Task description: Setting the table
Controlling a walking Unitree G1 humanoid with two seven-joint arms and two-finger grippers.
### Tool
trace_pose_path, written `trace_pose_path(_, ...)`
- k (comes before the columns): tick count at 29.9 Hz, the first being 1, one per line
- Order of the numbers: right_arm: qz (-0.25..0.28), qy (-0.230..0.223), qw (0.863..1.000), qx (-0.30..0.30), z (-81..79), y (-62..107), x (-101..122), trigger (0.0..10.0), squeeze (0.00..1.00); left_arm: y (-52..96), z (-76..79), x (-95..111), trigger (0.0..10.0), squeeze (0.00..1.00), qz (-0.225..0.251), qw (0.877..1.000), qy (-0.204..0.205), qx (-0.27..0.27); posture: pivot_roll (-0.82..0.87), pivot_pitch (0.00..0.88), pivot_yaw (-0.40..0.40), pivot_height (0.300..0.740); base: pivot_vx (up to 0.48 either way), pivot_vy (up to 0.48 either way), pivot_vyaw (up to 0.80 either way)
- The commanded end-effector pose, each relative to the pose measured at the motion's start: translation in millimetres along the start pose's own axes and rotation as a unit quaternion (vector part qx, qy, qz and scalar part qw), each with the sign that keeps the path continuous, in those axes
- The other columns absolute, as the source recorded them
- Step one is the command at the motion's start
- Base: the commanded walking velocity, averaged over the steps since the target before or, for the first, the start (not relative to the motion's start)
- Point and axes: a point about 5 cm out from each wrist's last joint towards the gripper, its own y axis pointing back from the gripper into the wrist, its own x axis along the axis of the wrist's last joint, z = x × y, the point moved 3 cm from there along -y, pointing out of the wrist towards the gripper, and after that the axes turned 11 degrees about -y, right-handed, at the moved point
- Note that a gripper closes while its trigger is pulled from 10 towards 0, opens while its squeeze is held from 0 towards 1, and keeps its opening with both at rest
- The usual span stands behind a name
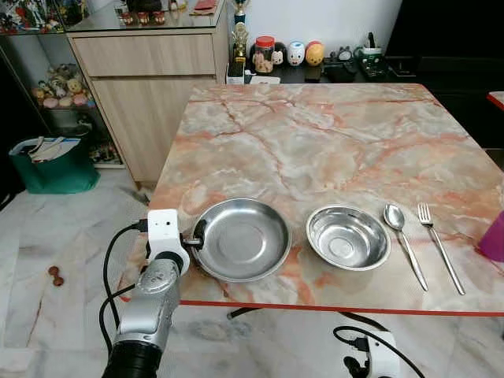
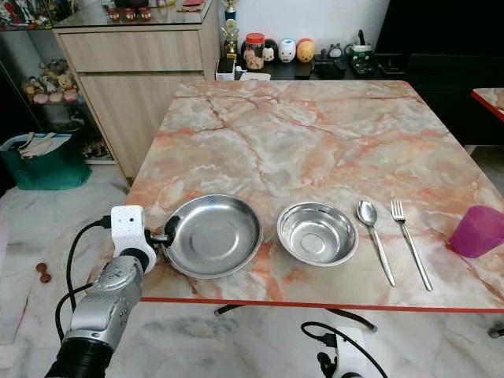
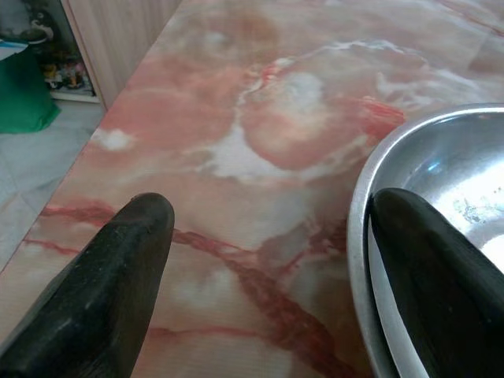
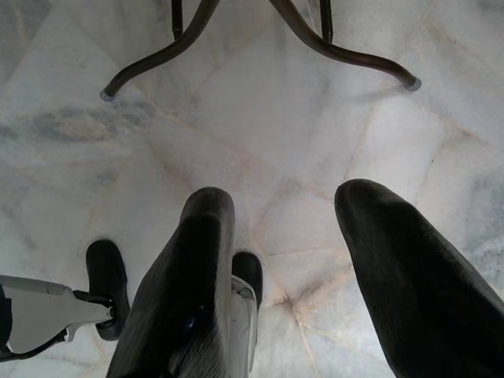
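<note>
Nearest the head camera, the left claw (image 1: 191,236) sits at the counter's near edge with its fingers spread wide, one black finger (image 3: 441,291) lying inside the rim of the steel plate (image 1: 242,239) and the other finger (image 3: 102,291) outside it on the marble counter (image 1: 315,134); it is released, not clamping the rim. Just past the plate, away from this claw, a steel bowl (image 1: 347,236) stands near but apart, then a spoon (image 1: 403,238) and a fork (image 1: 439,244) lie side by side, and a pink cup (image 2: 479,231) stands farthest along the same edge. Down below the counter, the right claw (image 4: 287,268) hangs idle over the pale floor (image 4: 260,134), fingers apart and empty.
</note>
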Motion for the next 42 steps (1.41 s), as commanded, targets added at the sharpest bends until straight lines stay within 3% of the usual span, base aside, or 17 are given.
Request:
trace_pose_path(1,0.000,-0.003,1.000,0.001,-0.6,-0.5,1.9,10.0,0.00,-1.1,5.8,-4.2,10.0,0.00,-0.015,1.000,-0.012,-0.022,-0.01,0.000,0.011,0.707,0.000,0.000,0.00)
trace_pose_path(10,-0.001,-0.003,1.000,0.002,-0.8,-0.5,1.9,10.0,0.00,1.8,19.8,-0.7,10.0,0.00,-0.006,0.998,-0.026,-0.063,0.00,0.000,0.009,0.707,0.000,0.000,0.00)
trace_pose_path(21,-0.002,-0.003,1.000,0.004,-1.6,-0.7,1.9,10.0,0.00,1.0,16.8,-5.3,10.0,0.00,-0.021,0.998,-0.036,-0.056,0.00,0.000,0.011,0.707,0.000,0.000,0.00)
trace_pose_path(22,-0.002,-0.003,1.000,0.004,-1.6,-0.7,1.9,10.0,0.00,0.9,16.7,-5.4,9.1,0.00,-0.022,0.998,-0.037,-0.056,0.00,0.000,0.011,0.707,0.000,0.000,0.00)
trace_pose_path(23,-0.003,-0.003,1.000,0.004,-1.6,-0.7,1.8,10.0,0.00,1.0,16.0,-6.1,0.0,0.00,-0.024,0.998,-0.035,-0.053,0.00,0.000,0.010,0.707,0.000,0.000,0.00)
trace_pose_path(42,-0.006,0.006,1.000,0.006,-0.6,-0.4,1.0,10.0,0.00,1.0,13.1,-2.7,0.0,0.00,-0.018,0.997,-0.046,-0.051,0.01,0.000,0.003,0.707,0.000,0.000,0.00)
